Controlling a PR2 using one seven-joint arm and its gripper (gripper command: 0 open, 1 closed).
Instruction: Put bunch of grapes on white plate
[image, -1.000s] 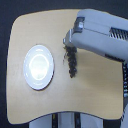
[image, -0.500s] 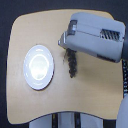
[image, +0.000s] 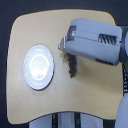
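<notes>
The bunch of grapes (image: 73, 66) is a dark, elongated cluster lying on the wooden table, right of centre in the exterior view. Its upper end is hidden under my arm. My gripper (image: 63, 46) shows as the grey front end of the large arm reaching in from the exterior view's right, just above the upper end of the grapes. Its fingers are too blurred to make out, and I cannot tell if they touch the grapes. The white plate (image: 38, 67) sits on the table at the exterior view's left with nothing on it, about a plate's width from the grapes.
The round-cornered wooden table (image: 45, 30) carries the plate and the grapes. My bulky grey arm (image: 97, 42) covers the table's upper right part. Dark and pale structures (image: 60, 120) stand below the table's near edge.
My arm has moved toward the exterior view's left and lower in the frame, so it now covers the top of the grapes. Grapes and plate stay where they were.
</notes>
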